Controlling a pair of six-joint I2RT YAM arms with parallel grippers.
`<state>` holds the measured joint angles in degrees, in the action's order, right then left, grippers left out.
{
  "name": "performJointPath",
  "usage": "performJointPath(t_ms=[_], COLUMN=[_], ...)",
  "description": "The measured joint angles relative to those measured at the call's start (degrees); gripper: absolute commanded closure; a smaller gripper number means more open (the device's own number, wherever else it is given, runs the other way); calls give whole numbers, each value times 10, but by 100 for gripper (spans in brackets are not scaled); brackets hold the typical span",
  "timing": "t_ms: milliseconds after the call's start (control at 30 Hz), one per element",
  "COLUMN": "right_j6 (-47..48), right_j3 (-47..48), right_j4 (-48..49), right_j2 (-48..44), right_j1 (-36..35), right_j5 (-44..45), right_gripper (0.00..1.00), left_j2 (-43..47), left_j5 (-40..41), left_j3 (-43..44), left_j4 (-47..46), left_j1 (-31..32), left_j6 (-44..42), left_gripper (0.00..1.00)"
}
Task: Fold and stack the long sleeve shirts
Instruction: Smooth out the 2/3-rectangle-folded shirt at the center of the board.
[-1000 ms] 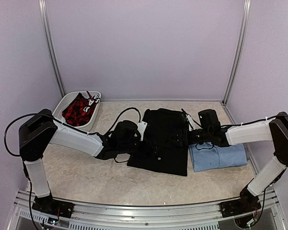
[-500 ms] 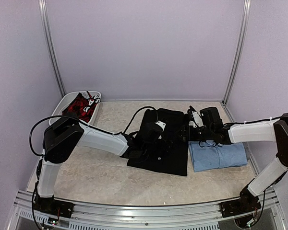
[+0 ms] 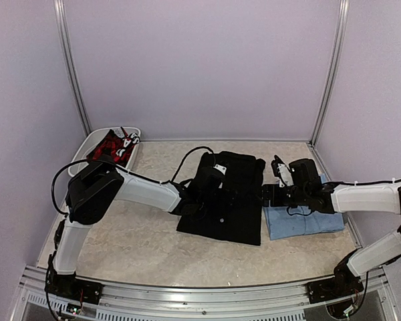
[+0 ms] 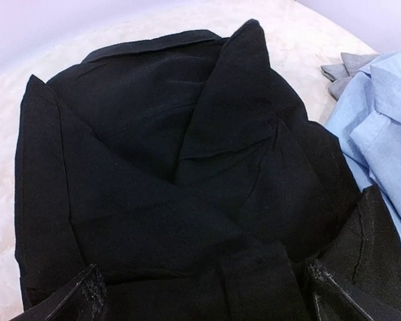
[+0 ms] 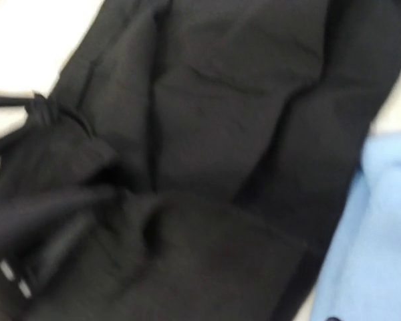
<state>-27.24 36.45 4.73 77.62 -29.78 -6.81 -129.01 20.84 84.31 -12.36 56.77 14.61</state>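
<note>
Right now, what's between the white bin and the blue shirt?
Bare tabletop, then the black shirt, with the left arm over both. Top external view.

Larger shirt (image 3: 227, 200) centre, smaller shirt (image 3: 306, 221) just right, basket (image 3: 80, 151) far-left.

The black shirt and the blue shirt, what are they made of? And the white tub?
The black shirt looks like soft woven cloth, matte: it creases and folds with no shine. The light blue shirt looks like smooth cloth too, maybe cotton, with a crisp collar. The white tub is probably plastic: a smooth, stiff rim.
</note>
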Motion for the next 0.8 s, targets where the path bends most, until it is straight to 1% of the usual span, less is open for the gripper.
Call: performJointPath(t_ms=[167, 267, 367, 467, 633, 800], right_j6=[-1, 0, 9, 25, 57, 85], right_j3=[-22, -25, -25, -25, -25, -23], right_j4=[-10, -14, -14, -15, -19, -19], right_j2=[-2, -2, -2, -3, -3, -1], right_j1=[0, 0, 0, -1, -18, -49], right_j5=[-1, -5, -12, -21, -29, -52], right_gripper=[25, 25, 25, 25, 25, 26], left_j2=[0, 0, 2, 25, 95, 156], left_j5=[-39, -40, -33, -28, -28, -18], left_j3=[4, 16, 6, -49, -138, -168], left_j4=[-7, -1, -14, -46, -90, -133], left_j1=[-26, -35, -36, -30, -26, -29], left_j6=[9, 14, 10, 3, 6, 6], left_gripper=[1, 1, 1, 1, 1, 1])
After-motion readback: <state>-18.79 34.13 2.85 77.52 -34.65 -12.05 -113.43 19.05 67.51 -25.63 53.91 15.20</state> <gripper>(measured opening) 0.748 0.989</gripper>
